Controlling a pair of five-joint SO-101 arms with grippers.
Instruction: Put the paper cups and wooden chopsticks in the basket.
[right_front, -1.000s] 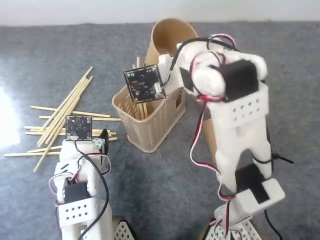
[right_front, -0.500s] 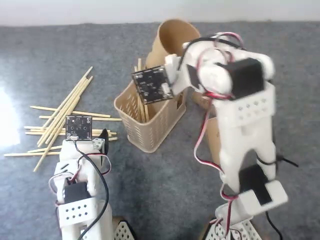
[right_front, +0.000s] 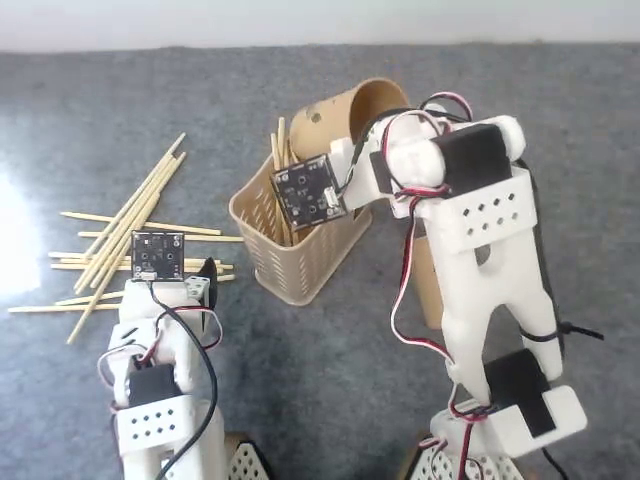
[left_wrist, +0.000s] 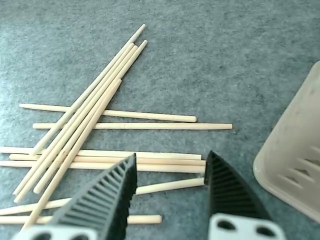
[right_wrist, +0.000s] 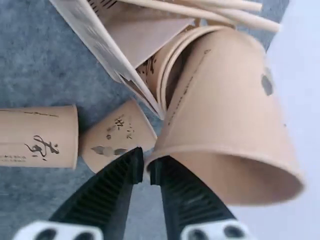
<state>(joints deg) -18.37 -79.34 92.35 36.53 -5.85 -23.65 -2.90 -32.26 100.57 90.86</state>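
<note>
Basket stands upright on the grey table, about midway between the two arms, its slotted wall also showing in the left wrist view and the right wrist view.

Over its far rim hangs the held paper cup, tipped onto its side. Its long axis runs roughly left to right, with the base to the left and the open mouth facing right and far. The right end effector is clenched on the mouth rim of this cup, the cup wall pinched between the two black fingers, so the cup's body stretches away from the fingertips toward the basket.

A second cup lies tight against the held one beside the basket wall; whether it is fully inside cannot be told.

Two more lying cups rest on their sides on the table right of the basket, almost touching each other.

Several standing chopsticks are in the basket, tips above its far-left rim.

Loose chopsticks lie scattered left of the basket: one bunch slants from near-left to far-right, the others run left to right.

The left end effector hangs released, fingers spread, over the right ends of the left-to-right sticks, several stick ends between its fingers.
</note>
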